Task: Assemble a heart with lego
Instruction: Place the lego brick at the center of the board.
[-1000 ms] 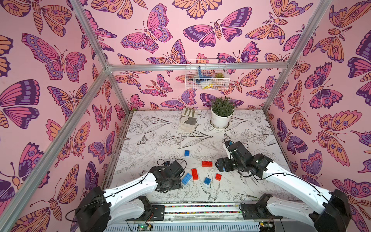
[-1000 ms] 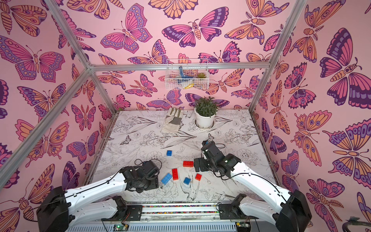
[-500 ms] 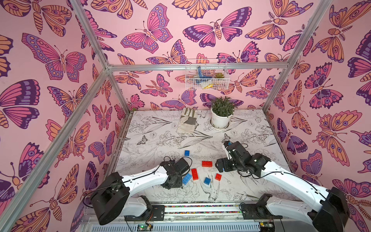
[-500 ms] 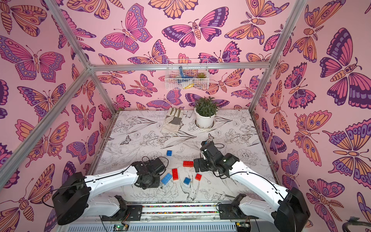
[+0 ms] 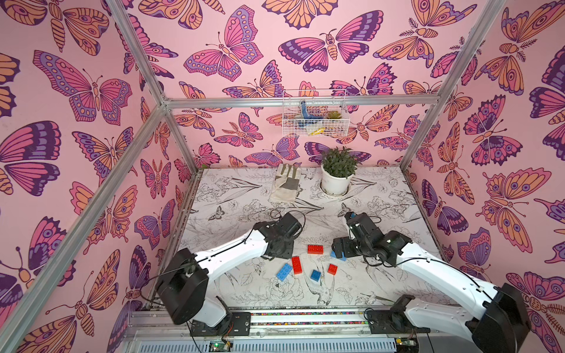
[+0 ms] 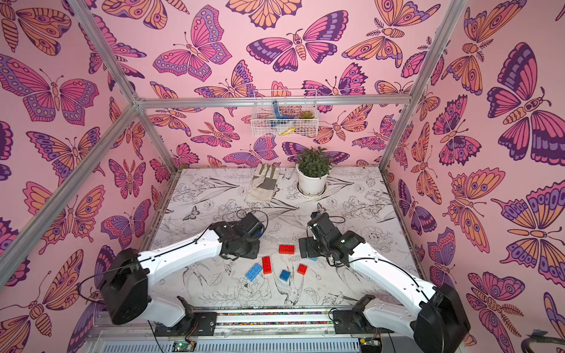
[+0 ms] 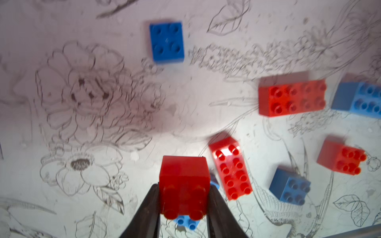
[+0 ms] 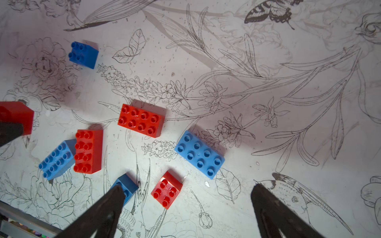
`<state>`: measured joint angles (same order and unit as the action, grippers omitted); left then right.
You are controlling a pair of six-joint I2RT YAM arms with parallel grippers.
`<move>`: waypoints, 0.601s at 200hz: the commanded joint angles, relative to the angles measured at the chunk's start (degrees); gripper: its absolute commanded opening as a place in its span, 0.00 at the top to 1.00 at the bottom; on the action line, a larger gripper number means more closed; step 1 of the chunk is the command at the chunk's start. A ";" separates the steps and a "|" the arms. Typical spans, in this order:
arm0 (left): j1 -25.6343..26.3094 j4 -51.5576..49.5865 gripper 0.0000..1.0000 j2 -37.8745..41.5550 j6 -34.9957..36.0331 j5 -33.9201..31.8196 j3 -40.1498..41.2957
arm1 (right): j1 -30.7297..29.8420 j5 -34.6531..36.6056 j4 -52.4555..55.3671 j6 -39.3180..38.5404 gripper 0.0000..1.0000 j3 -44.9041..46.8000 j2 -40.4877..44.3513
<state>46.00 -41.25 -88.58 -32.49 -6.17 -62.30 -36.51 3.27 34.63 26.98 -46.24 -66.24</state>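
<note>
The lego lies loose on the flower-print table: two long red bricks (image 5: 315, 249) (image 5: 296, 264), a long blue brick (image 5: 284, 271), a small blue brick (image 5: 315, 275) and a small red brick (image 5: 332, 268). Another long blue brick (image 8: 199, 153) sits partly under my right arm. A second small blue brick (image 7: 166, 42) lies apart from the group. My left gripper (image 7: 184, 187) is shut on a small red brick (image 7: 183, 175), held just above the table. My right gripper (image 8: 188, 188) hangs open over the bricks. The heart is not in view.
A work glove (image 5: 286, 183) and a potted plant (image 5: 336, 174) stand at the back of the table. A wire basket (image 5: 315, 119) hangs on the back wall. Metal frame posts and pink walls close in the sides.
My left gripper has shut on the small red brick, and the left arm has swung toward the back of the table with it. The right arm has barely moved.
</note>
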 commanded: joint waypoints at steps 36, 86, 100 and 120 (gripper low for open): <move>-2.58 0.99 0.72 -20.70 12.94 4.09 -19.50 | 3.96 -2.98 -2.24 -0.72 0.00 0.80 -3.25; -4.95 0.39 0.65 -30.79 15.82 7.86 -28.51 | 4.89 -5.20 -1.14 -1.96 0.01 -0.78 -7.82; -5.26 0.12 0.59 -31.32 15.96 7.58 -29.04 | 4.87 -5.94 -1.50 -2.65 0.01 -0.99 -8.31; -5.80 -0.83 0.49 -30.26 16.30 8.00 -29.69 | 4.89 -7.28 -1.23 -4.01 0.02 -2.05 -9.13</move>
<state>40.80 -39.44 -119.77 -17.74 0.40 -90.30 -31.97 -1.58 32.40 25.26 -46.04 -74.61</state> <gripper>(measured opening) 0.476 0.984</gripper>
